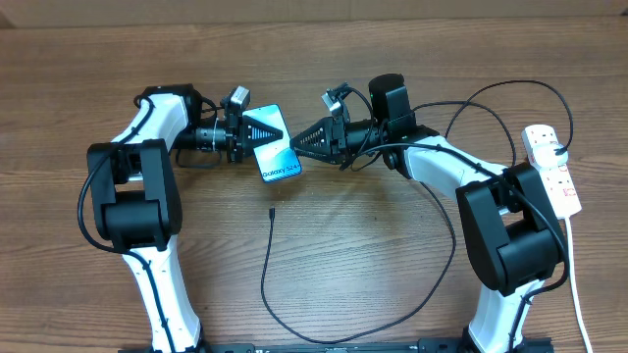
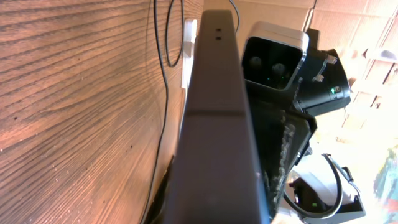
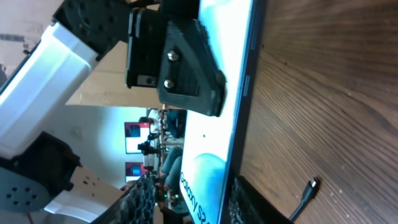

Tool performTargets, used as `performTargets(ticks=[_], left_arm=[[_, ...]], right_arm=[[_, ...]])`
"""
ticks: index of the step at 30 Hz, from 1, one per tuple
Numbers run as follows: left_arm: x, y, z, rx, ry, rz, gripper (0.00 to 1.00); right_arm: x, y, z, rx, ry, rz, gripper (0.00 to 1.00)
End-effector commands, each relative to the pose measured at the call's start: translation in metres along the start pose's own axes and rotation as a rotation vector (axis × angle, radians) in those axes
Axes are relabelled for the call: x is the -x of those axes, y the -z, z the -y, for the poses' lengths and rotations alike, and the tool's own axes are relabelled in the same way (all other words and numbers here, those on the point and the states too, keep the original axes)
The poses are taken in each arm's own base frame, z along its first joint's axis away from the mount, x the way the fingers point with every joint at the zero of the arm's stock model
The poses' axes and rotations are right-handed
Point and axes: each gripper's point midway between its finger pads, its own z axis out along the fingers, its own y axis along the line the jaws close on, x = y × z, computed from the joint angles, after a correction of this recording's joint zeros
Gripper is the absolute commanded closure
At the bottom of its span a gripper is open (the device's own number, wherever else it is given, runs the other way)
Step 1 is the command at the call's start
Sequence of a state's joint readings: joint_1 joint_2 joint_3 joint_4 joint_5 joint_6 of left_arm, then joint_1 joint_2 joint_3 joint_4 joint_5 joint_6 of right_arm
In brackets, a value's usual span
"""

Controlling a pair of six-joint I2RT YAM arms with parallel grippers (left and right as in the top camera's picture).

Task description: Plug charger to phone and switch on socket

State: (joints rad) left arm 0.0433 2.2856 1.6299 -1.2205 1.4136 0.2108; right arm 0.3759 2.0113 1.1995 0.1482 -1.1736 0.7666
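Note:
The phone (image 1: pixel 279 155), blue screen reading "Galaxy S24+", is held tilted above the table at centre. My left gripper (image 1: pixel 257 131) is shut on its left end; one left finger (image 3: pixel 189 68) presses on the screen. The phone's dark body (image 2: pixel 217 124) runs down the middle of the left wrist view. My right gripper (image 1: pixel 298 143) comes in from the right and is open, its fingers (image 3: pixel 143 198) straddling the phone (image 3: pixel 214 143) with a gap on the screen side. The charger (image 1: pixel 267 275) lies loose on the table, its plug tip (image 1: pixel 271 212) just below the phone and in the right wrist view (image 3: pixel 308 190). The socket (image 1: pixel 552 169) lies far right.
The charger's black cable loops along the table's front and up behind the right arm (image 1: pixel 510 88). A white lead (image 1: pixel 579 294) runs from the socket to the front edge. Both arm bases (image 1: pixel 132 206) stand left and right of the bare wood.

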Motion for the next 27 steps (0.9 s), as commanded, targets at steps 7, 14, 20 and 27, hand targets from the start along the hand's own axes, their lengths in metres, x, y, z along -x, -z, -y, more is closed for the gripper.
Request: performTargets(ticks=[7,14,20,27], left_arm=[[-0.003,-0.017,0.029,-0.098,-0.08,-0.021,0.96],[-0.003,-0.018,0.035,-0.129,-0.076,-0.018,0.96],[-0.003,-0.018,0.032,-0.117,-0.075,-0.021,0.96],[-0.003,-0.019,0.028,-0.092,-0.088,-0.025,0.78]], right_arm=[[-0.024,-0.019,-0.02,0.034,0.021,-0.087,0.8],[-0.019,-0.02,-0.013,0.0,0.015,-0.055,0.52],[-0.019,-0.02,-0.01,-0.014,-0.004,-0.052,0.85],[-0.02,-0.02,-0.009,-0.018,-0.015,-0.055,0.96]])
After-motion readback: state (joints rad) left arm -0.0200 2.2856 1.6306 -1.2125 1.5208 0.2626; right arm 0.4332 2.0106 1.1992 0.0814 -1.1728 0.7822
